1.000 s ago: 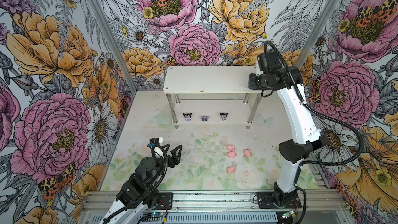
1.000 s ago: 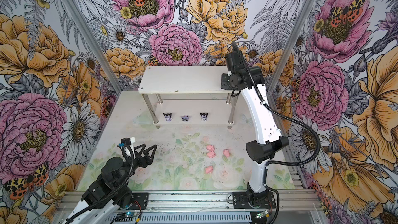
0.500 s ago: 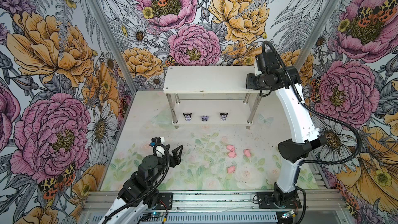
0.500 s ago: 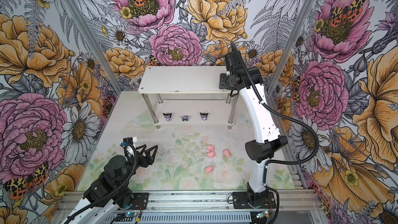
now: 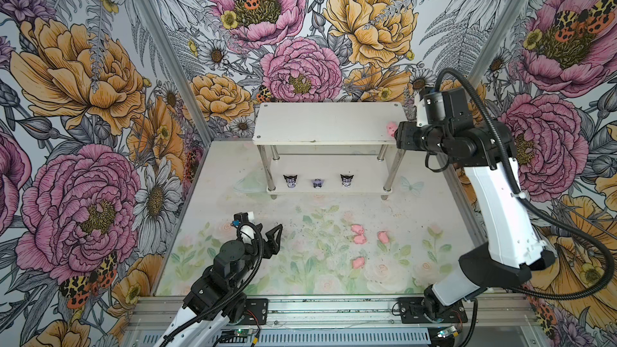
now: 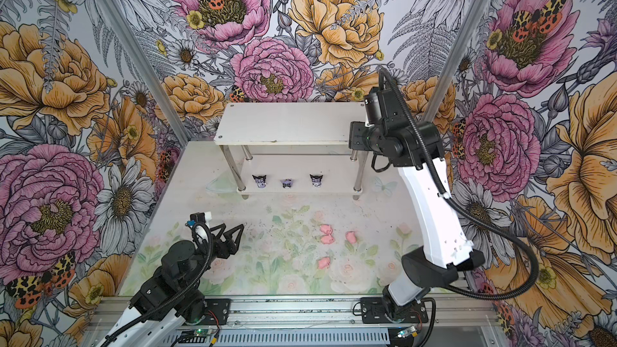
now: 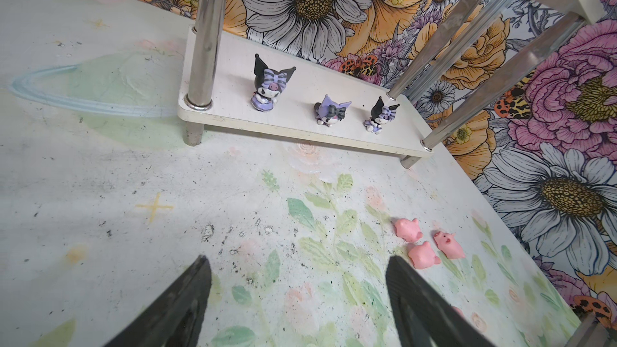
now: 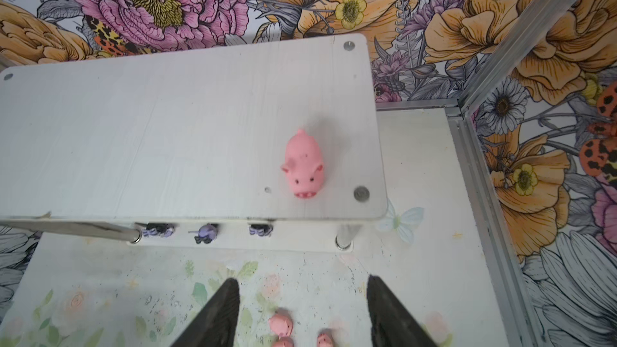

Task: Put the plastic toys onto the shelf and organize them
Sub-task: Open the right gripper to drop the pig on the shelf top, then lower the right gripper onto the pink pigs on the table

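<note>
The white two-tier shelf (image 5: 320,125) stands at the back. One pink pig (image 8: 303,165) stands free on its top tier, near the right end (image 5: 390,128). My right gripper (image 8: 302,283) hangs open and empty just off that end, above the shelf's front edge. Three black-and-lavender figures (image 5: 317,182) stand in a row on the lower tier (image 7: 330,113). Several pink pigs (image 5: 359,233) lie on the table in front of the shelf (image 7: 422,255). My left gripper (image 5: 268,232) is open over the table at the front left, holding nothing (image 7: 298,258).
Flower-printed walls close in the left, back and right sides. The shelf's metal posts (image 7: 207,35) frame the lower tier. An aluminium rail (image 5: 334,308) runs along the front edge where both arm bases are mounted.
My right gripper has opened and let go of the pig, which now rests on the top tier. The left arm has barely moved.
</note>
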Controlling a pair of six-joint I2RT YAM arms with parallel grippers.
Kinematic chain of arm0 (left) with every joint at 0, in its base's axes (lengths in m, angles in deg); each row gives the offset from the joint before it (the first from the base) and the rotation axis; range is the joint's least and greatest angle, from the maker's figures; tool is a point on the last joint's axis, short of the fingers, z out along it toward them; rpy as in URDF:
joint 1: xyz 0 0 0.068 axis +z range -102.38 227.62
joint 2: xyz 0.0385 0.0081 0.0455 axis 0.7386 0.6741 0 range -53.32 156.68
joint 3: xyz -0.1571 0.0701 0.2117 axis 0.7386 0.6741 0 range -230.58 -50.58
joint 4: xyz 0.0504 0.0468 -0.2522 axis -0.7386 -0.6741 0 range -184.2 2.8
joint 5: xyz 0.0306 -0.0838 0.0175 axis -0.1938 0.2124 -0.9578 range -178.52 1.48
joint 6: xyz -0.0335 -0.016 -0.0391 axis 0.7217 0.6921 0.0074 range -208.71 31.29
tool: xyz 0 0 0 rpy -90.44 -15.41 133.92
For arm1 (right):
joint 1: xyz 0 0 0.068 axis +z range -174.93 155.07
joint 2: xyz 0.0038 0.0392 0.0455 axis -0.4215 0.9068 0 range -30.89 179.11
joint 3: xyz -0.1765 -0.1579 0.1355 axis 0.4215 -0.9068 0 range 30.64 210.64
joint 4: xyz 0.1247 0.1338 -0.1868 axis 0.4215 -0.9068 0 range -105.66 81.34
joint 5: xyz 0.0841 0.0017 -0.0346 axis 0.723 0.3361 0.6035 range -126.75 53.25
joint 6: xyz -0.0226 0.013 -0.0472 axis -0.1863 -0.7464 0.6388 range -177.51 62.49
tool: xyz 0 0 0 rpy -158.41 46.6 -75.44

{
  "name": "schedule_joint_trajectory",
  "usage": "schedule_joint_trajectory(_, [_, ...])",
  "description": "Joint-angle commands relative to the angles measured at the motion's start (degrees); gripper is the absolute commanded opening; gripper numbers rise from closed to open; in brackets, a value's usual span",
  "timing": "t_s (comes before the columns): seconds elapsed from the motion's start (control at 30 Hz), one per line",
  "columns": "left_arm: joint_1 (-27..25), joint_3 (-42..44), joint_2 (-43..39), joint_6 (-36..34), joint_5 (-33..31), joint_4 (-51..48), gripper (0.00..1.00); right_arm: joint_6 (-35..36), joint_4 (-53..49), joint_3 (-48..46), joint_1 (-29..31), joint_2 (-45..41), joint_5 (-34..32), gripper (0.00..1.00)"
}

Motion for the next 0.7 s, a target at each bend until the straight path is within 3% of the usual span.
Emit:
schedule_joint_trajectory(0.0, [0.6, 0.8, 1.0, 0.1, 0.7, 1.3, 0.84, -3.1, 4.7, -13.9, 2.7, -10.5, -2.8, 0.62])
schedule_joint_trajectory(0.17, [0.5, 3.2, 6.8, 2.7, 7.7, 9.4, 0.68, -9.4, 12.3, -41.3, 6.4, -28.6, -1.0, 0.57])
schedule_joint_trajectory(0.33, [-4.3, 4.8, 21.1, 6.3, 8.0, 19.9, 0.66, -15.9, 18.5, -64.2, 10.6, -39.4, 2.7, 0.46])
schedule_joint_trajectory(0.43, [-11.7, 3.7, 28.5, 6.7, 2.1, 24.8, 0.68, -19.4, 25.7, -76.5, 12.5, -40.8, 6.9, 0.39])
schedule_joint_trajectory(0.53, [-17.4, 1.7, 35.3, 6.3, -2.1, 27.7, 0.7, -21.5, 34.9, -85.2, 15.4, -38.6, 9.8, 0.37])
schedule_joint_trajectory(0.67, [-18.6, 0.6, 44.1, 8.2, -1.2, 33.8, 0.7, -20.0, 40.7, -89.0, 18.5, -32.4, 7.5, 0.32])
